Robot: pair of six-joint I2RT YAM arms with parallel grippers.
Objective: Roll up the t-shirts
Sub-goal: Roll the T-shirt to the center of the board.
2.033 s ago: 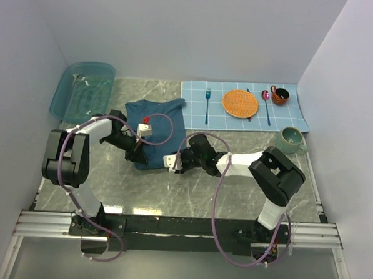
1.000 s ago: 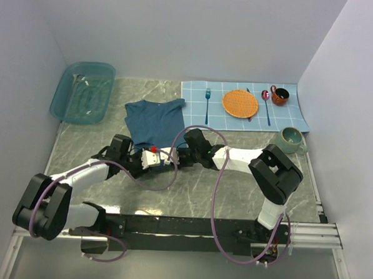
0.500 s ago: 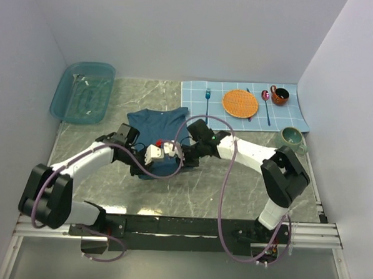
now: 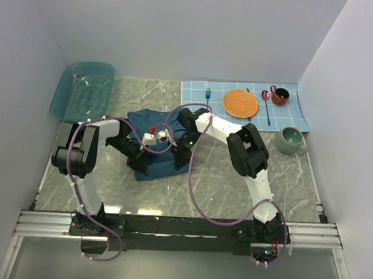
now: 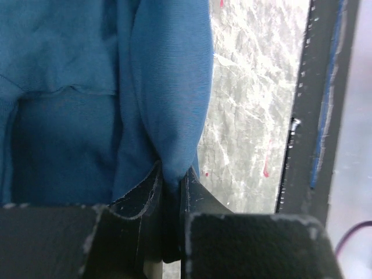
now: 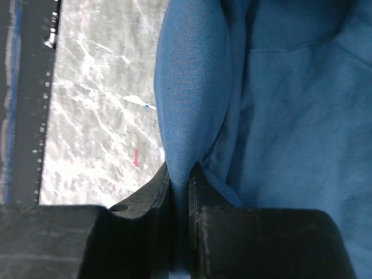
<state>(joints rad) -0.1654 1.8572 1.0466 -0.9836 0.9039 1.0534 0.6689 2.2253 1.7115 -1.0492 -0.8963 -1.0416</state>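
Near strip of grey marbled surface (image 4: 190, 190), nearer than the translucent blue plastic tub (image 4: 82, 99): open room for drawing back.

Dark teal-blue cotton t-shirt (image 4: 151, 117) lies just right of the tub and a little nearer.

Left gripper (image 5: 172, 180), right gripper (image 6: 181, 174): jaws of each clenched on a pinched fold of the shirt's edge.

Judgement: lift both folds level and together, keep the roll tight.

Light blue checked placemat (image 4: 288, 113), well right of the tub, bounds the far sweep.

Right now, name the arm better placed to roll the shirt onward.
Left, narrowly. The left fingers and right fingers each pinch a fold of the shirt, but the left arm comes in from the side, while the right arm stretches far across to reach it. Probably both should move together.
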